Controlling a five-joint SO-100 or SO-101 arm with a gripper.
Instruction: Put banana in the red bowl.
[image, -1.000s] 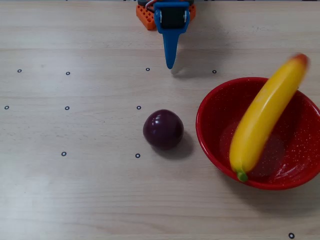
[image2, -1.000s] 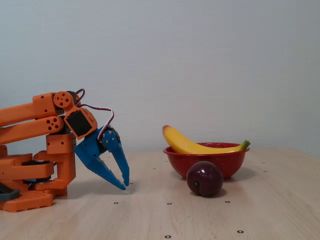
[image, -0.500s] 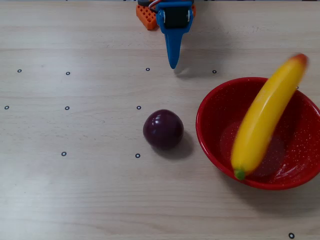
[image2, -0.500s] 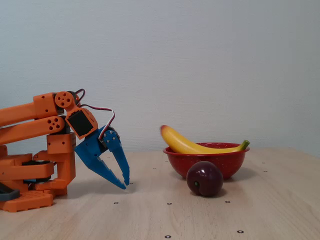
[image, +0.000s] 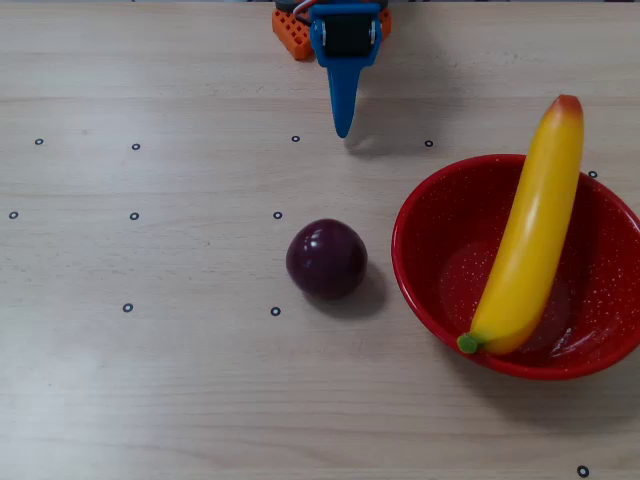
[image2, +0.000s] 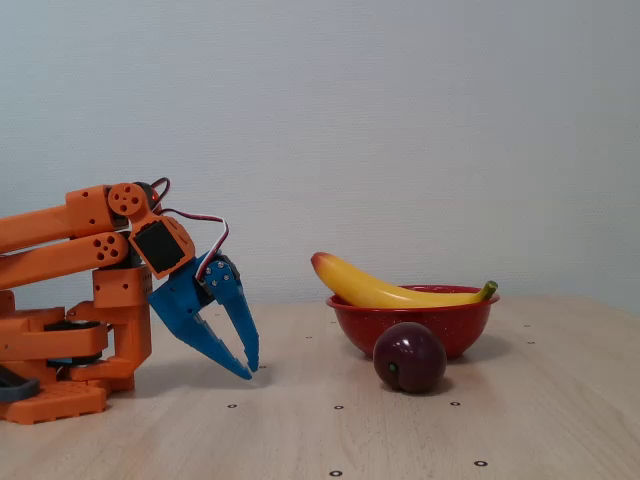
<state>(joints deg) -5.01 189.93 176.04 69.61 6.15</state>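
The yellow banana lies across the red bowl at the right of the overhead view, green stem end on the near rim, reddish tip sticking out past the far rim. In the fixed view the banana rests on the bowl, tip pointing left. My blue gripper is at the top centre, far from the bowl, folded back near the arm's base. In the fixed view the gripper points down to the table, its fingertips together, empty.
A dark purple plum sits on the wooden table left of the bowl; in the fixed view the plum stands in front of the bowl. The orange arm base is at the left. Small black ring marks dot the table.
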